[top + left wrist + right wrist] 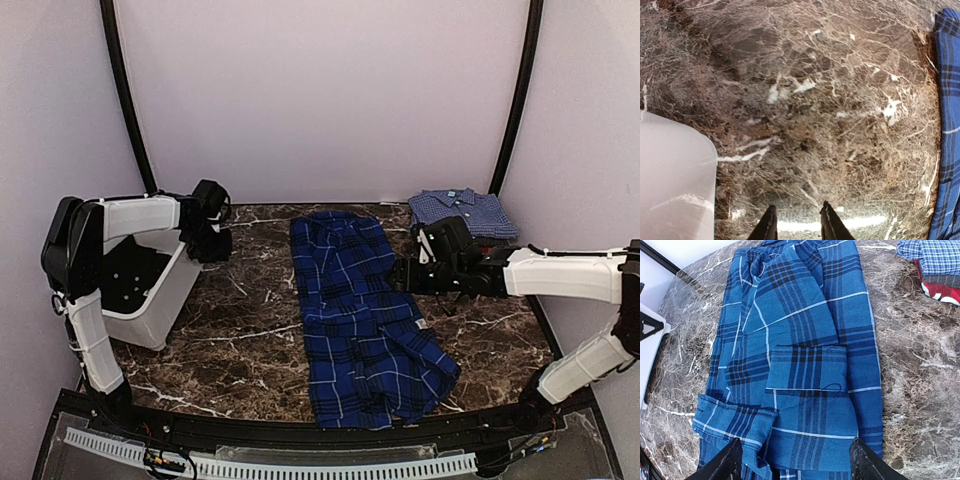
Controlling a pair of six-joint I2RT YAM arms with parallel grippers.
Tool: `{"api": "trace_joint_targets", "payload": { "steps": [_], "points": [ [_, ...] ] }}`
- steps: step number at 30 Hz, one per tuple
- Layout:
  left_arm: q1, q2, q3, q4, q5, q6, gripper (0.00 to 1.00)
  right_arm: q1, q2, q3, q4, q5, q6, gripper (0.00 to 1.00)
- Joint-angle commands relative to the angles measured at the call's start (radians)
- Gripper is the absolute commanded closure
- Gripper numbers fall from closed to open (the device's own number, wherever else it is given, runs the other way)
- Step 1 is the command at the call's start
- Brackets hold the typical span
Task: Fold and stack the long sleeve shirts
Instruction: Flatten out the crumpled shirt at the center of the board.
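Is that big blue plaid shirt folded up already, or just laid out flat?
Only partly folded: the plaid shirt lies as a long strip down the table, with cloth doubled over on top, not yet a compact bundle.

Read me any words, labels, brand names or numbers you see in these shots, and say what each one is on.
No text is readable in any view.
White tag on the blue plaid shirt: too small to read.
White marks on the red shirt under the light blue check shirt: blurred, unreadable.
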Motion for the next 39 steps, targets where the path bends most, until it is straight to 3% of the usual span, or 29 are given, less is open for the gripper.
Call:
{"api": "trace_joint_targets", "payload": {
  "steps": [1,9,17,29,39],
  "points": [
    [0.050,0.027,0.066,-0.013,-0.019,0.024,0.71,-0.004,0.022,0.008,0.046,-0.034,-0.027,0.30],
    [0.053,0.051,0.141,0.003,0.108,0.050,0.67,-0.006,0.053,0.021,0.035,-0.034,-0.058,0.29],
    [-0.032,0.007,0.145,0.027,0.229,0.064,0.58,-0.011,0.080,0.024,0.030,-0.050,-0.070,0.31],
    [-0.398,-0.026,0.117,0.094,0.309,0.012,0.54,-0.044,0.078,-0.014,0.049,-0.051,-0.062,0.33],
    [-0.600,0.137,0.244,0.067,0.256,0.067,0.46,-0.055,0.053,-0.049,0.061,-0.046,-0.054,0.33]
  ]
}}
